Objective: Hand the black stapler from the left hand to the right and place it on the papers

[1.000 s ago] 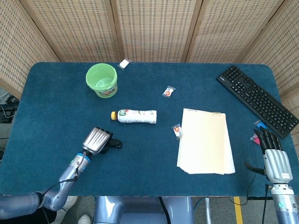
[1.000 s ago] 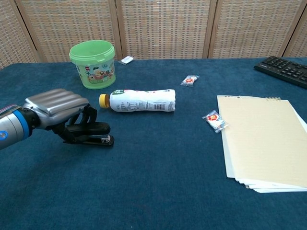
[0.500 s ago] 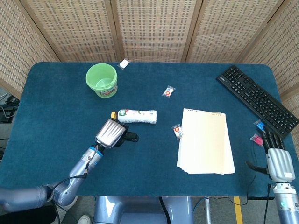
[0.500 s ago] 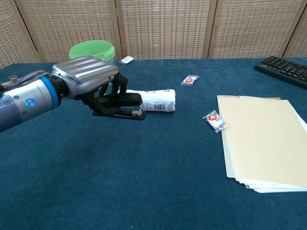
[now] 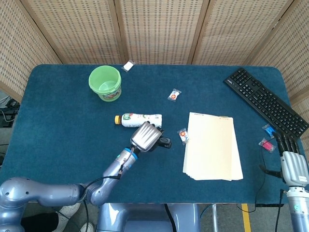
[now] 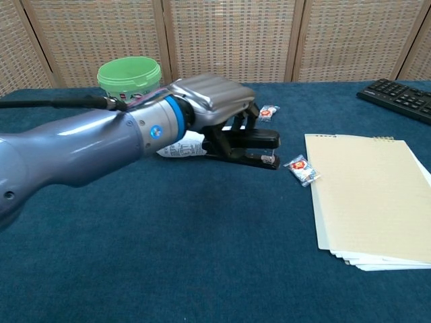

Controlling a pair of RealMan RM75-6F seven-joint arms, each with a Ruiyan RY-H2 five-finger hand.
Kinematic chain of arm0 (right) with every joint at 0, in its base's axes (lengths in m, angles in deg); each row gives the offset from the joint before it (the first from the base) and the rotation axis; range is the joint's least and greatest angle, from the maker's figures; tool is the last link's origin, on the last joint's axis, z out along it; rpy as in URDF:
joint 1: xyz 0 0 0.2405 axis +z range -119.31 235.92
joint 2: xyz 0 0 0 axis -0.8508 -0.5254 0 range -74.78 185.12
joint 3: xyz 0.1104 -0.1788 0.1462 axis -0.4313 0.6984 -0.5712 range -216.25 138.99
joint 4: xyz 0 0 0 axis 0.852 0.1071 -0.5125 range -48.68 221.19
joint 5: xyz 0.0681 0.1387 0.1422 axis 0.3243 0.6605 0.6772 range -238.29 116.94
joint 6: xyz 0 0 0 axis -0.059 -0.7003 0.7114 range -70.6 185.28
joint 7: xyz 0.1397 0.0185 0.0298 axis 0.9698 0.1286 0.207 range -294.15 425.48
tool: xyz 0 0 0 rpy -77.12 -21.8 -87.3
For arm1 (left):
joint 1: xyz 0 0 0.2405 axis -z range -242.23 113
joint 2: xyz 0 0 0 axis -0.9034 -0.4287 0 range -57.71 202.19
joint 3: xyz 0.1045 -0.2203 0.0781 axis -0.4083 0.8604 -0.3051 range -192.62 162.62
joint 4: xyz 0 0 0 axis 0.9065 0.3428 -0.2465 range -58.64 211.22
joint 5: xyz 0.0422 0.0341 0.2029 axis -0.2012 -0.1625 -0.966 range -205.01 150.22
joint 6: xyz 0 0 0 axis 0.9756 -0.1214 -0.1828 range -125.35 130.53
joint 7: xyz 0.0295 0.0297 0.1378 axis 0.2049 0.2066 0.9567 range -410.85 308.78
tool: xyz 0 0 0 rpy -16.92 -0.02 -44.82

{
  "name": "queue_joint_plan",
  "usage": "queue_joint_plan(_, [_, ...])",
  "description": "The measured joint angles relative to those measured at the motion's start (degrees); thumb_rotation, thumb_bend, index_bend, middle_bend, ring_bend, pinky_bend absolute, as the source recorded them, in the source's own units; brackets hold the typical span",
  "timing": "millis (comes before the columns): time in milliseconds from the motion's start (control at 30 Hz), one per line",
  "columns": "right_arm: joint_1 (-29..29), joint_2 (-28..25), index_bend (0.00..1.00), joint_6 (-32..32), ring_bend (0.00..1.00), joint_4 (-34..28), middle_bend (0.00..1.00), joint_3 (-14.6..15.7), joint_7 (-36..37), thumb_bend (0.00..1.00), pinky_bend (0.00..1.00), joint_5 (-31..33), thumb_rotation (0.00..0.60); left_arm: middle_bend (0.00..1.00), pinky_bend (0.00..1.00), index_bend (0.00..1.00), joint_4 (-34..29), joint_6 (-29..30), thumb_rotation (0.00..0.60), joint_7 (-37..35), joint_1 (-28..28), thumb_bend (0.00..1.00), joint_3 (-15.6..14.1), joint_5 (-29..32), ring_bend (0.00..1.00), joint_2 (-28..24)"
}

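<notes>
My left hand (image 5: 145, 136) (image 6: 214, 101) grips the black stapler (image 5: 164, 142) (image 6: 256, 145) and carries it above the cloth, just left of the stack of pale yellow papers (image 5: 211, 146) (image 6: 372, 198). The stapler's front end sticks out to the right of the fingers. Low at the right edge of the head view sits my right hand (image 5: 292, 162), its fingers straight and apart, holding nothing. The chest view does not show that hand.
A white bottle with a yellow cap (image 5: 139, 119) (image 6: 182, 149) lies behind the left hand. A green bucket (image 5: 105, 82) (image 6: 130, 79) stands far left. Wrapped candies (image 5: 183, 136) (image 6: 300, 169) lie beside the papers. A black keyboard (image 5: 264, 103) (image 6: 397, 97) lies far right.
The left hand has lifted the stapler off the cloth at the left and carried it rightward, past the bottle, toward the papers. The right hand has slid slightly to the right in the head view.
</notes>
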Motion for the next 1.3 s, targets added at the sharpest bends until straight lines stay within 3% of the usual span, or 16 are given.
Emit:
queue_joint_plan(367, [-0.50, -1.10, 0.11, -0.15, 0.00, 0.51, 0.00, -0.96, 3.18, 0.02, 0.00, 1.17, 0.600, 0.51, 0.51, 0.71, 10.06, 0.19, 0.600, 2.37, 7.31, 0.59, 2.08, 5.24, 0.53, 9.97])
queue_joint_plan(500, [-0.58, -1.44, 0.11, 0.08, 0.00, 0.91, 0.00, -1.29, 4.24, 0.02, 0.00, 1.55, 0.600, 0.41, 0.43, 0.61, 13.31, -0.83, 0.600, 2.40, 9.25, 0.55, 2.11, 6.98, 0.44, 12.22])
queue_joint_plan(633, [-0.59, -1.51, 0.11, 0.21, 0.00, 0.91, 0.00, -1.29, 4.40, 0.03, 0.00, 1.50, 0.600, 0.23, 0.29, 0.47, 13.90, -1.89, 0.600, 3.51, 9.97, 0.44, 0.90, 8.45, 0.26, 12.34])
queue_joint_plan(733, [-0.62, -1.54, 0.11, 0.13, 0.00, 0.67, 0.00, -1.22, 4.29, 0.02, 0.00, 1.27, 0.600, 0.13, 0.18, 0.39, 13.89, -1.64, 0.600, 5.39, 10.25, 0.41, 0.09, 10.03, 0.14, 12.27])
queue_joint_plan(900, [-0.66, -1.50, 0.11, -0.10, 0.00, 0.29, 0.00, -1.01, 3.75, 0.02, 0.00, 0.81, 0.600, 0.01, 0.07, 0.21, 13.10, -0.17, 0.600, 7.87, 10.51, 0.37, -0.99, 12.64, 0.01, 11.89])
queue_joint_plan(1000, [-0.65, -1.46, 0.11, -0.02, 0.00, 0.20, 0.00, -0.94, 3.55, 0.02, 0.00, 0.79, 0.600, 0.00, 0.01, 0.13, 12.01, 0.50, 0.600, 8.69, 10.48, 0.34, -1.28, 13.88, 0.00, 11.28])
queue_joint_plan(1300, [-0.76, -1.55, 0.11, -0.50, 0.00, -0.24, 0.00, -0.87, 3.25, 0.02, 0.00, 0.28, 0.600, 0.00, 0.00, 0.12, 4.40, 3.98, 0.600, 5.64, 7.95, 0.34, -1.50, 13.20, 0.00, 6.40])
